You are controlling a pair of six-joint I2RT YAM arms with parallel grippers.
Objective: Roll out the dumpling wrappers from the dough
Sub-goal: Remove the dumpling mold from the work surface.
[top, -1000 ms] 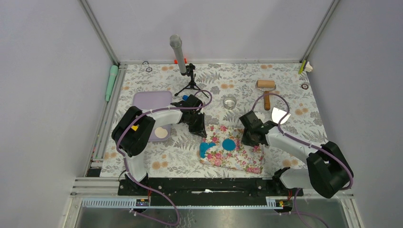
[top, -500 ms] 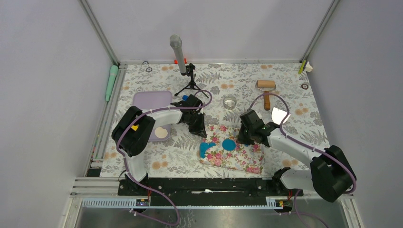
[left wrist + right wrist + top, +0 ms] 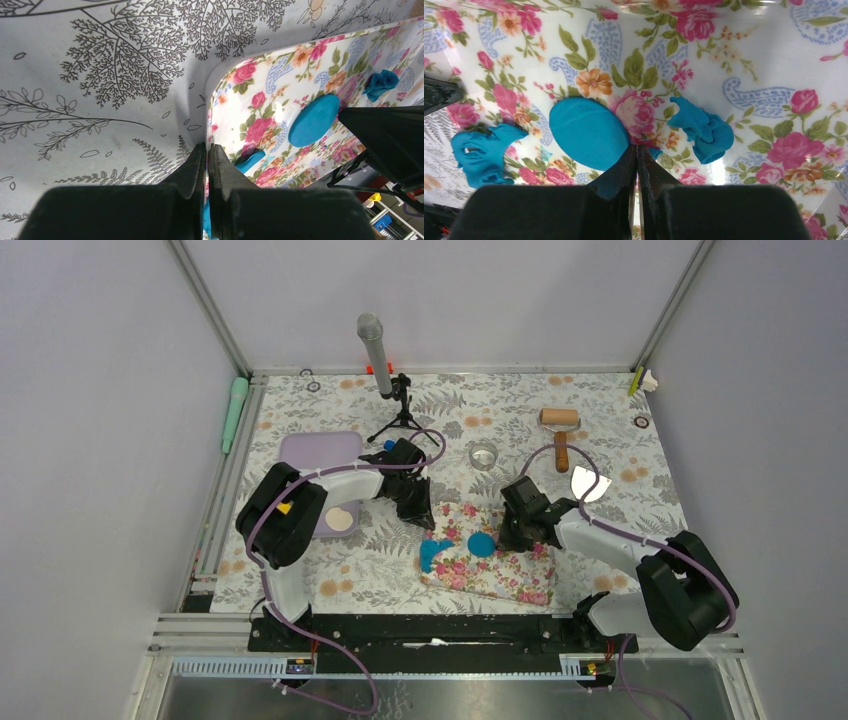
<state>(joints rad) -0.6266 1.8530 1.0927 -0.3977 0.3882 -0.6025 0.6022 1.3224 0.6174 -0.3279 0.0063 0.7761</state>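
Mat nearest the arm bases: the floral mat [image 3: 500,578] lies in the middle of the surface [image 3: 360,575], and all the blue dough sits on it. At its left edge there's a ragged dough scrap [image 3: 432,554]. Just beyond that, toward the middle, is the one clean round dumpling wrapper [image 3: 482,543], lying flat.

Now the relation that matters. The right tool [image 3: 637,150] is squeezed to a hairline slit, and its tips sit right at the wrapper's rim. The disc lies on its left side, a crumpled dough lump [image 3: 701,130] just beside it on the right. Whether those tips have nipped the rim I can't tell; nothing shows clearly between them. The disc is round, so there's no long axis to line up with.

The right arm is plainly the nearer one. The left tool [image 3: 206,150] is also fully closed, and it's parked at the mat's far-left corner, tips against the edge. I can't make out whether it has pinched that edge. The wrapper is well across the mat from it.

Farther back a small glass [image 3: 483,455] stands beyond the mat. Far right lies the wooden roller [image 3: 560,428], drum away, handle pointing back toward the right arm and well apart from the dough. My read: any further rolling means a reach back for it, and that's the right arm's side.
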